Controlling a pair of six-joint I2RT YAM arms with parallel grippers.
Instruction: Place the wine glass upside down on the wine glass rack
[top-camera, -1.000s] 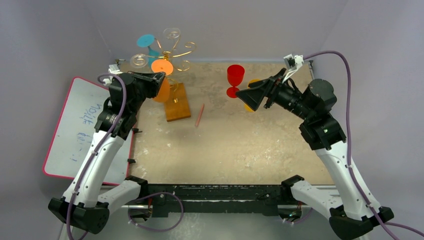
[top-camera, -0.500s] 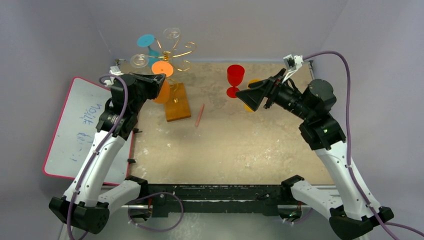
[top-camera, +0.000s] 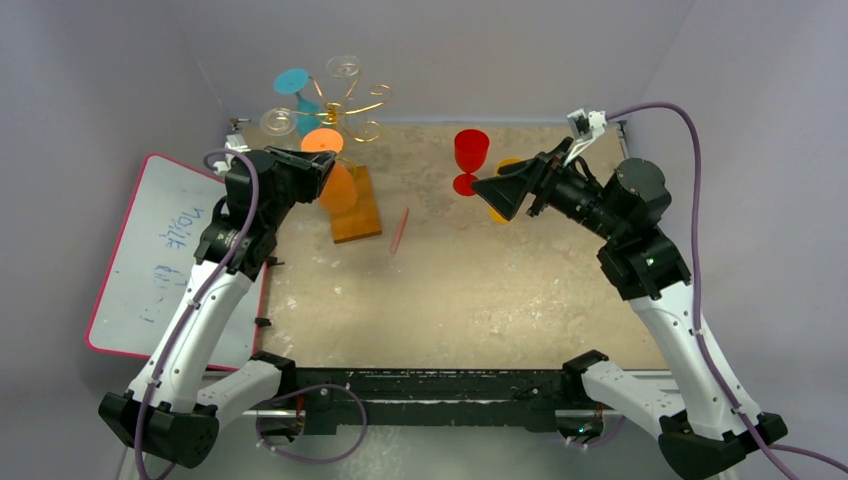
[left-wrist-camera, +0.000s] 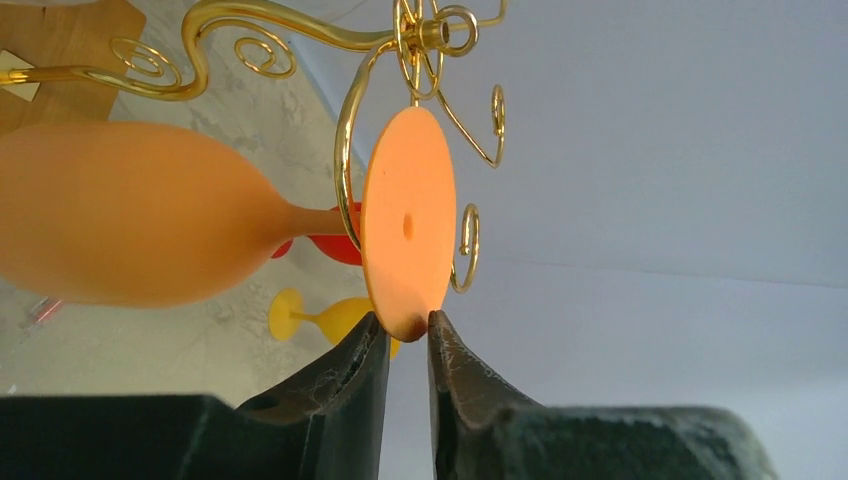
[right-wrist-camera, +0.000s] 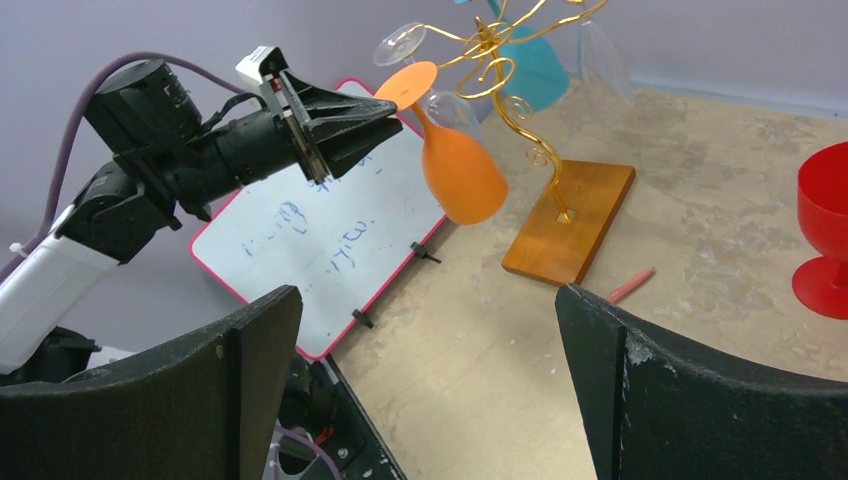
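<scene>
Rack (top-camera: 345, 105) of gold wire at far L corner of surface (top-camera: 470, 300), wooden base (top-camera: 357, 212) close to both far edge and L edge. Orange wine glass (top-camera: 338, 187) hung upside down on scroll arm nearest L arm: foot disc on top, stem in the wire hook, bowl down and tilted, above base level. L pincer (left-wrist-camera: 403, 325) level w/ foot, fingertips (left-wrist-camera: 365, 345) either side of disc's rim, only a narrow slit between them; can't tell whether pinching the rim or just loose of it. Gold curls close round the foot on far side. Teal glass (top-camera: 292, 82) and clear glass (top-camera: 343, 66) on arms toward back wall, second clear glass (top-camera: 278, 122) on L side, right next to L pincer's wrist. Whiteboard (top-camera: 150, 260) w/ pink rim beyond L edge of surface, under L forearm. R pincer (top-camera: 492, 197) gaping at full width, nothing in it, above far-right part of surface, well apart from Rack. Red glass (top-camera: 471, 158) upright just beside its tips, toward back wall; yellow glass (left-wrist-camera: 325, 318) upright near red one, mostly hidden in top view. Between base and red glass a broad strip of sandy top, thin reddish stick (top-camera: 400, 230) lying in it. From stick to arm bases at near edge, wide stretch of same sandy top.
</scene>
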